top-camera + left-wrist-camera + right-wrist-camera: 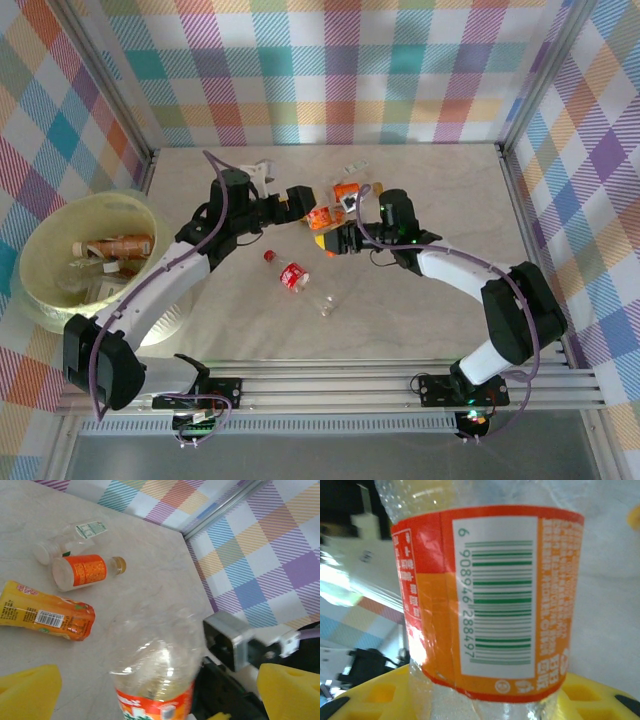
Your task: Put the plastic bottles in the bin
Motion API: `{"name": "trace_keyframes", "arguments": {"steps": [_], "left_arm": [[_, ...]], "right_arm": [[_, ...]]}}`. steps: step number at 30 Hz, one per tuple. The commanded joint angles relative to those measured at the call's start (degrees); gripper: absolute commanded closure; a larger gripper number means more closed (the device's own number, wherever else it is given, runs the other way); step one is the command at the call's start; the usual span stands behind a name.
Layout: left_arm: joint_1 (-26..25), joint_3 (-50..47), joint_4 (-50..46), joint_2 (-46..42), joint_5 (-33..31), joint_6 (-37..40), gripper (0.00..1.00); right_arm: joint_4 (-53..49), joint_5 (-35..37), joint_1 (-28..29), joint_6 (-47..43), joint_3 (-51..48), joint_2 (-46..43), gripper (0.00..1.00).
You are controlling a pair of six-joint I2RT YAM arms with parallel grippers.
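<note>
On pale tabletop point(430, 300), plaid walls point(340, 70) | left claw point(159, 692) apart | right claw point(335, 240) clamped on orange-labelled bottle point(490, 595)

Bright, even light, soft shadows; glare on the close bottle point(485, 605), its background blurred.

Clear plastic bottle point(485, 605) very close, upright in frame. Orange-red label, green barcode facing lens. Yellow finger pad point(590, 692) against its lower part.
</note>
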Motion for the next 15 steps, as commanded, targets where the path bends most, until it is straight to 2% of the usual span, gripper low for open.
{"name": "trace_keyframes", "arguments": {"steps": [1,3,6,12,15], "left_arm": [[-0.4,-0.1,1.6,-0.5,5.8,3.2,0.00],[-0.5,0.7,2.5,1.0,10.6,3.0,0.00],[-0.6,0.0,5.0,1.7,12.1,1.8,0.05],[-0.6,0.2,4.8,2.0,11.2,1.9,0.32],[-0.6,0.6,3.4,1.8,10.6,2.8,0.40]], "right_arm": [[10.6,-9.7,1.4,8.1,2.3,0.6,0.60],[10.1,-10.5,2.5,8.4,3.7,1.4,0.60],[9.7,-10.2,3.6,7.6,4.9,2.0,0.59],[10.2,-8.6,4.1,7.8,5.4,2.4,0.58],[8.4,-7.0,4.1,7.3,6.0,2.4,0.51]]}}
